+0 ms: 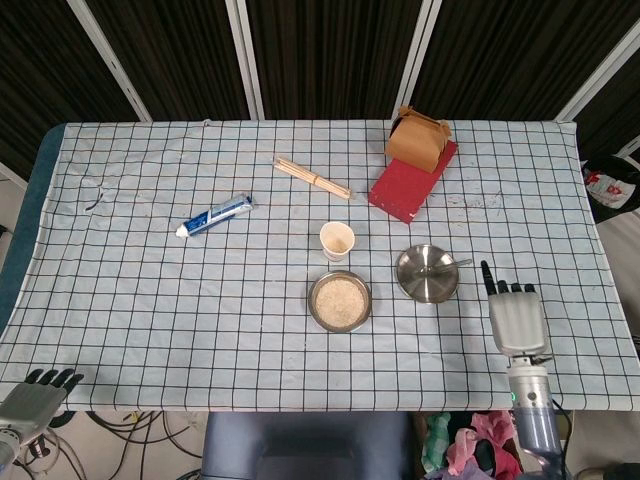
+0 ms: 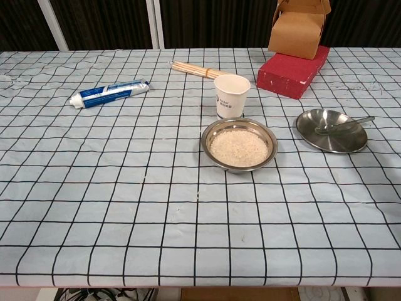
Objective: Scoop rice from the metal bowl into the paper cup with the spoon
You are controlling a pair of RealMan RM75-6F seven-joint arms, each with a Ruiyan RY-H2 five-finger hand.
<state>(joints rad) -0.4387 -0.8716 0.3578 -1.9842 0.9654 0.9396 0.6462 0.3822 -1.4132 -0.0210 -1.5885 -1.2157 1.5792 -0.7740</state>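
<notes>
Checked tablecloth bears the spoon (image 2: 343, 123), handle pointing right off its dish (image 2: 331, 132); right hand (image 1: 516, 318) index finger extended, empty.

Paper cup (image 2: 232, 95) just behind metal bowl (image 2: 240, 144).

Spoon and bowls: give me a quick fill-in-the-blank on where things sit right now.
1. The spoon lies in the ____ metal dish, not in a hand.
2. The metal bowl holds ____.
3. The paper cup stands just behind that bowl and in front of the bundle of ____.
4. The right hand holds ____, only its index finger straight.

Missing words: empty; rice; chopsticks; nothing
</notes>
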